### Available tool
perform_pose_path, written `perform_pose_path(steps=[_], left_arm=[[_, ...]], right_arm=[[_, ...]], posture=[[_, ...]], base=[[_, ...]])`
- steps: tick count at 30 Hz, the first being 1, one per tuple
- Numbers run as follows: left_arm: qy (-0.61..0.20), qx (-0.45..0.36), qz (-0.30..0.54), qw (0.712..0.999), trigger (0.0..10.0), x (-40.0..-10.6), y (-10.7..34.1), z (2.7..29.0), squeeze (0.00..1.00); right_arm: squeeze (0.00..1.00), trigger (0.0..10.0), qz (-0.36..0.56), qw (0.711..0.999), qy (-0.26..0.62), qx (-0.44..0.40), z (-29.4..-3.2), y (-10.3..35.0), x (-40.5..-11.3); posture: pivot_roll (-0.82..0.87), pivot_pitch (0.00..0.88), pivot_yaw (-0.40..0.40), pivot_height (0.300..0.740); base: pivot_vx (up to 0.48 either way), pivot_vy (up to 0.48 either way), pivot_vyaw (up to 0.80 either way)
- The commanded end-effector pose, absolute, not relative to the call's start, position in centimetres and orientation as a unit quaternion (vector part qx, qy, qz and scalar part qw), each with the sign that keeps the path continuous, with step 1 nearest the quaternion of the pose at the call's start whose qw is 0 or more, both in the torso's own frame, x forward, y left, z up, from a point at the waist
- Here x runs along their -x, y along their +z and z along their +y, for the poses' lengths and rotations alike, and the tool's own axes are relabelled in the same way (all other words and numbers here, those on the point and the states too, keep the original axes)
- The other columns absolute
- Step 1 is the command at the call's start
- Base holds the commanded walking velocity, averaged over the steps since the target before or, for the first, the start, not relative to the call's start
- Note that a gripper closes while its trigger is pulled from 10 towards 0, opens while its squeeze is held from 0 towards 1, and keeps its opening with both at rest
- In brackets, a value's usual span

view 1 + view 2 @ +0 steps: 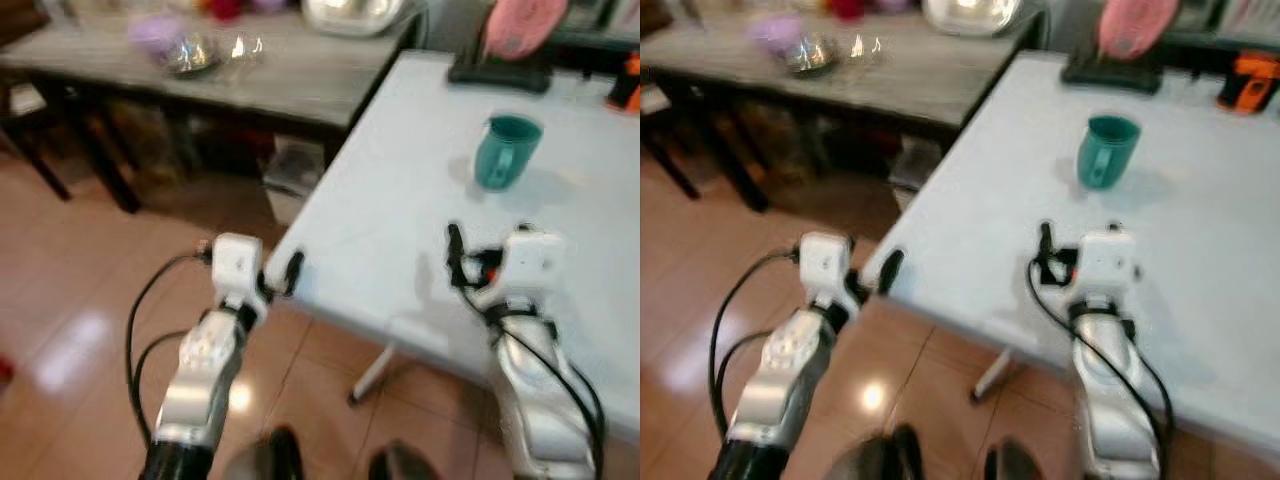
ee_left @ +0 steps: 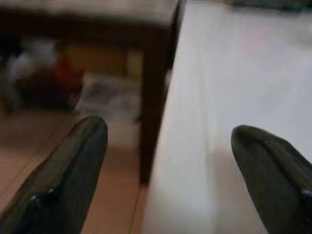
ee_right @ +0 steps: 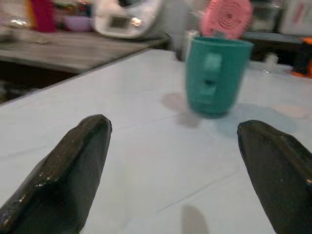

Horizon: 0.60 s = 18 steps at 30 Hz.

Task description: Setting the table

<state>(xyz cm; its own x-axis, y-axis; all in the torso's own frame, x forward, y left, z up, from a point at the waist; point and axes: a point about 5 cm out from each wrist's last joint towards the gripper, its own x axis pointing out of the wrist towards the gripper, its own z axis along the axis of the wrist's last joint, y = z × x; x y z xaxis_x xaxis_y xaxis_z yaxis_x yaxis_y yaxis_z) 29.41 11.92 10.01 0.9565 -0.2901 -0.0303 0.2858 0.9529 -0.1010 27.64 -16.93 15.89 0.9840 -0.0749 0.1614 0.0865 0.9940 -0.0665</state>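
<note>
Approach step. Right gripper [image 3: 173,161] hovering over white table [image 1: 400,190], fingers spread, empty, facing teal mug [image 1: 503,151] standing upright near ahead. Left gripper [image 2: 168,165] splayed at table's corner, idling. Next: reaching forward, straddling mug, clamping.

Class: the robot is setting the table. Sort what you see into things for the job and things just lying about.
For the job: teal mug, white table, right hand, left hand.

Lying about: pink object, orange item, grey side table with its clutter.
</note>
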Motion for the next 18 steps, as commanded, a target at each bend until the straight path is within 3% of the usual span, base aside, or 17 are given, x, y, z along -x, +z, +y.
perform_pose_path(steps=[1, 10, 14, 18], left_arm=[[-0.153, 0.035, 0.012, 0.988, 10.0, -29.85, 10.63, 11.79, 0.00], [-0.178, 0.054, -0.005, 0.983, 10.0, -29.58, 11.05, 12.14, 0.00], [-0.187, 0.053, -0.011, 0.981, 10.0, -29.39, 11.11, 11.96, 0.00], [-0.198, 0.056, -0.011, 0.979, 10.0, -29.35, 11.11, 11.78, 0.00]], right_arm=[[0.00, 10.0, -0.070, 0.996, -0.050, 0.036, -17.36, 15.48, -27.35], [0.00, 10.0, -0.067, 0.995, -0.058, 0.039, -17.63, 15.38, -27.48], [0.00, 10.0, -0.060, 0.996, -0.063, 0.038, -17.70, 15.20, -27.56], [0.00, 10.0, -0.064, 0.995, -0.062, 0.039, -17.60, 15.28, -27.56]], posture=[[-0.30, 0.141, 0.070, 0.740], [-0.30, 0.143, 0.073, 0.740], [-0.29, 0.140, 0.073, 0.740], [-0.29, 0.140, 0.073, 0.740]], base=[[0.000, 0.000, 0.00], [0.000, 0.000, 0.00], [0.000, 0.000, -0.71], [0.480, 0.000, -0.67]])
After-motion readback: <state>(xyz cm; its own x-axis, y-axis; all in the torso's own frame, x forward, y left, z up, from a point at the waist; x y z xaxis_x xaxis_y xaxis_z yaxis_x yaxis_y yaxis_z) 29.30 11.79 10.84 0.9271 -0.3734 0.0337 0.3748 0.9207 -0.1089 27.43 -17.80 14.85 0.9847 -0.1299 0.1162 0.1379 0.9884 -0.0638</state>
